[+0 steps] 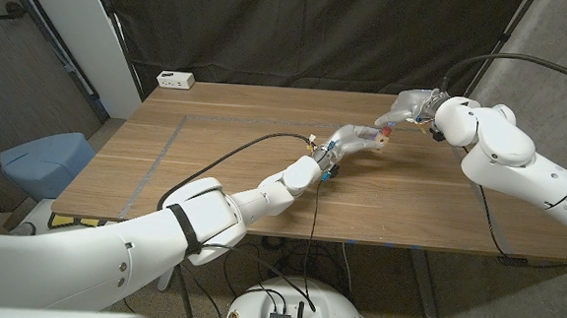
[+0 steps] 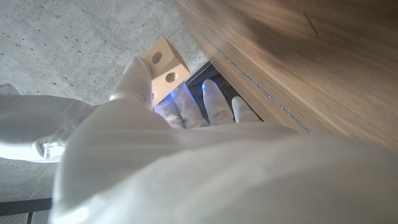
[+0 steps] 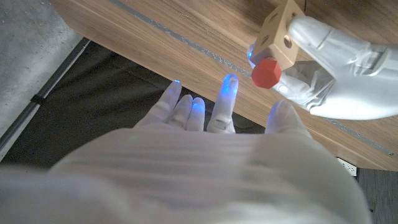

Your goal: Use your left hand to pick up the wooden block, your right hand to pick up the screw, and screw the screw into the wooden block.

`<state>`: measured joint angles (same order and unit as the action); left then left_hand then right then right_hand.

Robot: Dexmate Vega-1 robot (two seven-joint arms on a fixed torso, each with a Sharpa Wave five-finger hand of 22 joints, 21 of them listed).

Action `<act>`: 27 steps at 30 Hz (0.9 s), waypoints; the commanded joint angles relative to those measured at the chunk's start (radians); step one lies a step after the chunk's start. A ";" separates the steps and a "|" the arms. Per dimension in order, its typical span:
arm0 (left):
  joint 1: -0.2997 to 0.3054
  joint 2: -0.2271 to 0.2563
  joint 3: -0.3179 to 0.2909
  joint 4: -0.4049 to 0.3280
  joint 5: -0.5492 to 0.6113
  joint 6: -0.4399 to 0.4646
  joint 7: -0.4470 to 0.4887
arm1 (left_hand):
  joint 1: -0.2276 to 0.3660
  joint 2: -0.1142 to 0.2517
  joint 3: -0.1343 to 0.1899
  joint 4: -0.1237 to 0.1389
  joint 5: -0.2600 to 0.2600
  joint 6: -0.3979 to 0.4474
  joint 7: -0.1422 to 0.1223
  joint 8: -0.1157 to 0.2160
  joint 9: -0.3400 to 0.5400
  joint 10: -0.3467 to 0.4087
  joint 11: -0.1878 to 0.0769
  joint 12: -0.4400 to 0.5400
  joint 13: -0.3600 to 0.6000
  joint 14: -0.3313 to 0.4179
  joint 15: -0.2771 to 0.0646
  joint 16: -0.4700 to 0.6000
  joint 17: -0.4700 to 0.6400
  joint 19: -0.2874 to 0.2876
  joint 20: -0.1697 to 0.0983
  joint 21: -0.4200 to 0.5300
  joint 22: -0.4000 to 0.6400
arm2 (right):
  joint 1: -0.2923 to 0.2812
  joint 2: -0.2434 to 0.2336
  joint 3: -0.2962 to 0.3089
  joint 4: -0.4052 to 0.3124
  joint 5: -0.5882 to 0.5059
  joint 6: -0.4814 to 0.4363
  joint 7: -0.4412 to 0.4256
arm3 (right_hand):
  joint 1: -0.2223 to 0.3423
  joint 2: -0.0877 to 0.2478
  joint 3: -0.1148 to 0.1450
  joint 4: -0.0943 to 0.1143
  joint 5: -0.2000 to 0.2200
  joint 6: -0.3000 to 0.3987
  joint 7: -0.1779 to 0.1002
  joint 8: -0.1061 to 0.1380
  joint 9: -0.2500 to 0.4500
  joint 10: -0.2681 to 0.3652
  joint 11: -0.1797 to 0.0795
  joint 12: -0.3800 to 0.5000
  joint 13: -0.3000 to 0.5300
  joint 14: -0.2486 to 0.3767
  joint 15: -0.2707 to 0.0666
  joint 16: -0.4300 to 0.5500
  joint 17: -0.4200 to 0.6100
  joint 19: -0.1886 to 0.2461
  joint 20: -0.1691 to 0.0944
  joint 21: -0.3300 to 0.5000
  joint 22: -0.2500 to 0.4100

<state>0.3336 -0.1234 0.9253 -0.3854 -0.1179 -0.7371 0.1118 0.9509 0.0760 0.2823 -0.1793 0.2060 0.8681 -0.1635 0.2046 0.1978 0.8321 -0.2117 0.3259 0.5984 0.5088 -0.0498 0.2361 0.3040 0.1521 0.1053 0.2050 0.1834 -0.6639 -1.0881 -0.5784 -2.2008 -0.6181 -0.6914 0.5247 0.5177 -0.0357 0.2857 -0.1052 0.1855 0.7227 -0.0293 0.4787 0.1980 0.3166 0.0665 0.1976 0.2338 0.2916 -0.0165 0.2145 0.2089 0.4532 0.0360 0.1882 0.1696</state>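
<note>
The pale square wooden block with round holes in its faces [image 3: 278,37] is held up above the brown wooden worktop [image 1: 224,165], over its middle-right part in the head view. The left hand [image 1: 349,141] grips it, white fingers [image 3: 323,38] clamped around its sides; in the left wrist view the block [image 2: 163,66] juts out past the thumb, two of its holes showing. A red screw with a faceted head [image 3: 268,72] sits against one face of the block, its head standing out from the wood; how deep its shank goes cannot be told. In the head view a small spot of red [image 1: 384,138] shows at the left hand's fingertips.

The right hand [image 1: 410,110] is just beside the block, on its far right side, near the left hand. Its fingers [image 3: 226,102] are spread apart and hold nothing, the tips glowing blue and reaching toward the block without touching the red screw in the right wrist view.

A grey strip of tape [image 1: 171,142] runs across the left part of the worktop. A white power strip [image 1: 175,79] lies at the far left corner. A black curtain [image 1: 311,32] hangs behind the worktop, and a blue-grey bin [image 1: 47,159] stands on the floor off its left edge.
</note>
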 commanded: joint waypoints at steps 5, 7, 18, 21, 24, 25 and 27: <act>0.004 0.000 0.003 -0.003 0.007 -0.013 0.004 | -0.014 0.043 0.039 0.030 0.007 0.012 -0.006 0.008 0.004 0.008 -0.001 0.010 0.003 0.008 -0.108 0.000 0.003 0.007 0.002 0.007 0.004 | -0.014 -0.047 0.032 -0.026 0.071 0.049 0.017 | 0.041 -0.021 0.016 -0.037 0.007 -0.089 0.000 -0.041 0.010 -0.078 -0.008 -0.011 0.009 -0.054 0.019 -0.018 0.001 -0.037 0.010 -0.004 0.004; 0.004 -0.001 0.002 -0.003 0.007 -0.014 0.004 | -0.014 0.043 0.039 0.030 0.007 0.012 -0.007 0.008 0.004 0.009 -0.001 0.010 0.003 0.007 -0.106 -0.001 0.003 0.007 0.002 0.007 0.004 | -0.015 -0.054 0.037 -0.028 0.082 0.056 0.023 | 0.050 -0.021 0.021 -0.042 0.007 -0.104 0.000 -0.048 0.011 -0.091 -0.009 -0.012 0.011 -0.066 0.022 -0.021 0.001 -0.042 0.015 -0.004 0.004; 0.005 -0.002 0.003 -0.004 0.010 -0.015 0.012 | -0.015 0.042 0.038 0.030 0.007 0.012 -0.009 0.008 0.004 0.008 -0.001 0.010 0.003 0.008 -0.108 -0.001 0.003 0.007 0.001 0.007 0.004 | -0.006 -0.078 0.044 -0.033 0.108 0.084 0.050 | 0.110 -0.031 0.047 -0.067 0.005 -0.167 -0.012 -0.073 0.018 -0.146 -0.018 -0.013 0.015 -0.109 0.034 -0.024 0.001 -0.063 0.022 -0.003 0.004; 0.006 -0.001 0.003 -0.004 0.012 -0.016 0.014 | -0.015 0.041 0.038 0.030 0.007 0.015 -0.009 0.009 0.004 0.009 0.000 0.010 0.003 0.008 -0.109 0.000 0.003 0.007 0.001 0.007 0.004 | -0.009 -0.084 0.051 -0.031 0.121 0.093 0.050 | 0.134 -0.035 0.057 -0.072 0.004 -0.193 -0.018 -0.082 0.020 -0.163 -0.017 -0.012 0.016 -0.124 0.035 -0.025 0.001 -0.068 0.023 -0.002 0.004; 0.006 -0.001 0.002 -0.004 0.011 -0.015 0.013 | -0.014 0.040 0.038 0.029 0.007 0.013 -0.010 0.008 0.004 0.009 0.000 0.010 0.003 0.009 -0.110 0.000 0.003 0.007 0.001 0.007 0.004 | -0.008 -0.087 0.051 -0.031 0.123 0.093 0.055 | 0.143 -0.038 0.061 -0.072 0.004 -0.205 -0.020 -0.087 0.021 -0.175 -0.017 -0.013 0.017 -0.131 0.036 -0.025 0.002 -0.072 0.023 -0.002 0.004; 0.005 -0.001 0.002 -0.003 0.012 -0.014 0.013 | -0.014 0.041 0.038 0.029 0.007 0.013 -0.010 0.008 0.004 0.009 0.000 0.010 0.003 0.009 -0.109 0.000 0.003 0.007 0.001 0.007 0.004 | -0.007 -0.088 0.050 -0.031 0.122 0.091 0.057 | 0.148 -0.040 0.063 -0.072 0.004 -0.213 -0.020 -0.090 0.022 -0.181 -0.020 -0.014 0.017 -0.136 0.037 -0.026 0.002 -0.072 0.024 -0.002 0.004; 0.003 -0.001 0.002 -0.002 0.010 -0.010 0.009 | -0.014 0.041 0.038 0.029 0.007 0.013 -0.010 0.008 0.004 0.007 0.000 0.010 0.003 0.009 -0.110 0.000 0.003 0.007 0.001 0.007 0.004 | -0.004 -0.090 0.046 -0.031 0.116 0.090 0.063 | 0.154 -0.042 0.065 -0.073 0.004 -0.217 -0.023 -0.091 0.023 -0.186 -0.022 -0.014 0.018 -0.139 0.039 -0.025 0.002 -0.075 0.024 -0.002 0.004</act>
<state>0.3381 -0.1245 0.9275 -0.3884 -0.1111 -0.7481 0.1159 0.9508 0.0760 0.2823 -0.1793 0.2064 0.8647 -0.1669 0.2046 0.1980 0.8301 -0.2090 0.3303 0.5998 0.5088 -0.0498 0.2361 0.3039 0.1521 0.1054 0.2050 0.1834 -0.6732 -1.1370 -0.5477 -2.2260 -0.5157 -0.6139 0.5683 0.6559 -0.0735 0.3433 -0.1776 0.1855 0.5119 -0.0506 0.3903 0.2166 0.1386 0.0481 0.1846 0.2489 0.1614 0.0219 0.1913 0.2091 0.3819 0.0608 0.1845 0.1696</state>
